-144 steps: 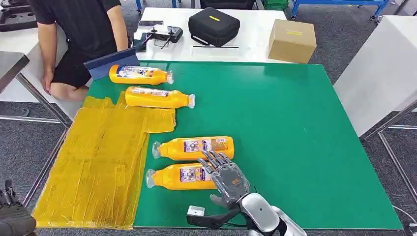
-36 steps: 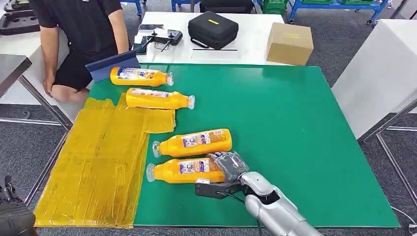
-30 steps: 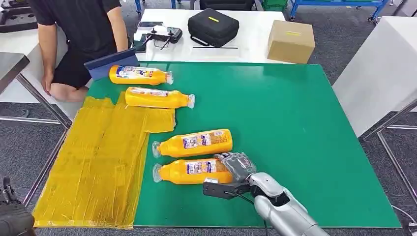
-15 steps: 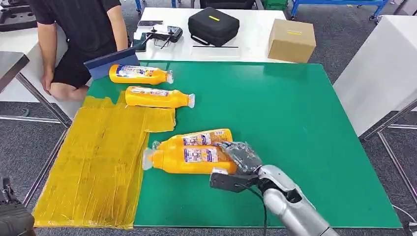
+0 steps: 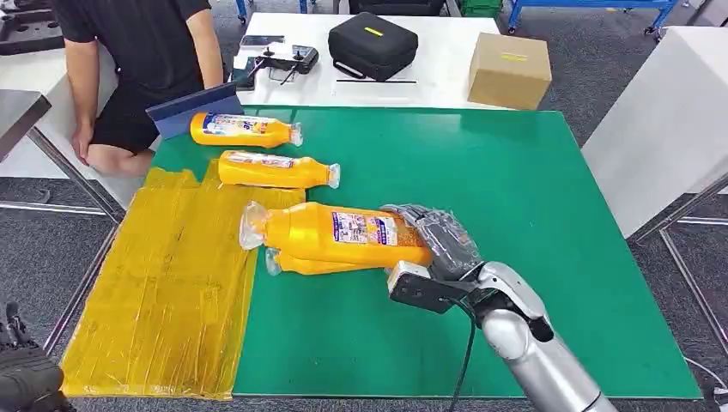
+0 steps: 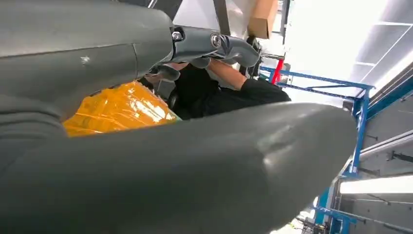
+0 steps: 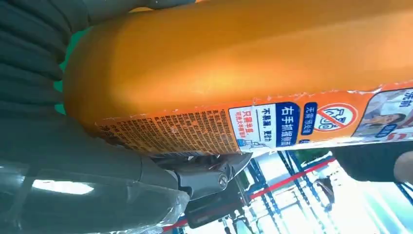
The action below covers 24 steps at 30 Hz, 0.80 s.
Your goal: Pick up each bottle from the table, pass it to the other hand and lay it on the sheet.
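My right hand (image 5: 433, 245) grips the base end of an orange bottle (image 5: 330, 233) and holds it level above the green table (image 5: 515, 215), cap pointing towards the yellow sheet (image 5: 172, 292). The right wrist view shows this bottle (image 7: 243, 73) close up with its label, my fingers (image 7: 29, 63) wrapped round it. A second bottle (image 5: 318, 264) lies on the table, partly hidden under the held one. Two more bottles (image 5: 245, 130) (image 5: 275, 169) lie at the back left. My left hand (image 5: 26, 386) hangs low beside the table; in its wrist view the left hand (image 6: 97, 63) holds nothing, fingers apart.
A person in black (image 5: 137, 51) sits at the table's far left corner, by a blue board (image 5: 193, 110). On the white table behind are a controller (image 5: 279, 62), a black case (image 5: 372, 45) and a cardboard box (image 5: 509, 70). Another white table (image 5: 670, 112) stands on the right.
My right hand closed on the nearest bottle, then lifted it off the table. It now hangs over the second bottle, higher and further from me than half a second ago.
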### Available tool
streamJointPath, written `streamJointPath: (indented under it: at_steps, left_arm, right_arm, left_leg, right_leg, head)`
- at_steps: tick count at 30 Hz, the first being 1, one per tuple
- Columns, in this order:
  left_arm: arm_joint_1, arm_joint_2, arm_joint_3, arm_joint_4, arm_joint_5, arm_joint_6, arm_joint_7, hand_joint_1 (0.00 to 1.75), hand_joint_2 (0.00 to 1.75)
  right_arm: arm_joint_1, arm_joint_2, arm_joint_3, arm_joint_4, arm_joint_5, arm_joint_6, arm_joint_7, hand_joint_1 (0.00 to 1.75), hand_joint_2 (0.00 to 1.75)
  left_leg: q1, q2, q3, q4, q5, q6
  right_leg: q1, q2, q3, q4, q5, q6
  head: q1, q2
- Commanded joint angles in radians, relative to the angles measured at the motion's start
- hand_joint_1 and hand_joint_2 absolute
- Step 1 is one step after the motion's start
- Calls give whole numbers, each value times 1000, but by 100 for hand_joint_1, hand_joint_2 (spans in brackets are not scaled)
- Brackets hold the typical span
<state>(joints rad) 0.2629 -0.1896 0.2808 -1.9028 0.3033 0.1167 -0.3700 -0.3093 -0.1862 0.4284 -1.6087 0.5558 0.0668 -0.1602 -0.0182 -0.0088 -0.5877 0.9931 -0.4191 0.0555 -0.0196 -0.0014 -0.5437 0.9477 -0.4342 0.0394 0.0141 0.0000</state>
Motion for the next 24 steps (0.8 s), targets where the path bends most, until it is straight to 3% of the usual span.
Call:
streamJointPath:
  at_steps: [1, 5, 10, 11, 15, 24]
  left_arm:
    - [-38, 39, -61, 96, -4, 17, 0, 0, 0]
    - [-66, 55, -177, 163, -29, 8, -14, 0, 0]
    - [-175, 75, -367, 250, -11, 37, -24, 0, 0]
    - [-196, 79, -391, 261, -7, 41, -23, 0, 175]
    - [-231, 88, -450, 271, -8, 52, -9, 0, 175]
    - [-232, 137, -518, 258, 74, 45, 21, 0, 175]
  right_arm:
    - [9, 30, -65, -93, -102, 2, -70, 175, 175]
    - [6, 108, -83, -125, -200, -9, -117, 175, 175]
    - [-100, 210, 47, 121, -180, -118, -72, 175, 175]
    - [-136, 222, 80, 192, -195, -144, -79, 175, 175]
    - [-239, 305, 176, 434, -200, -217, -77, 175, 175]
    - [-301, 361, 257, 541, -223, -219, -71, 173, 175]
  left_leg:
    - [0, -1, 1, -1, 0, -3]
    - [0, -2, 1, -1, 0, -5]
    - [0, 0, 1, -1, 1, -3]
    - [0, 1, 2, -2, 1, -5]
    - [0, 5, 2, -1, 2, -3]
    - [1, 5, 2, -1, 2, -4]
  right_leg:
    - [0, -2, 0, 0, -1, -2]
    - [0, -2, 2, 0, -1, -3]
    - [0, 0, 1, 0, 0, -2]
    - [0, 1, 1, 0, 1, -3]
    - [0, 5, 1, 0, 2, -2]
    - [0, 4, 1, 1, 1, -2]
  head:
    - [0, 0]
    - [0, 0]
    - [0, 0]
    - [0, 0]
    - [0, 0]
    - [0, 0]
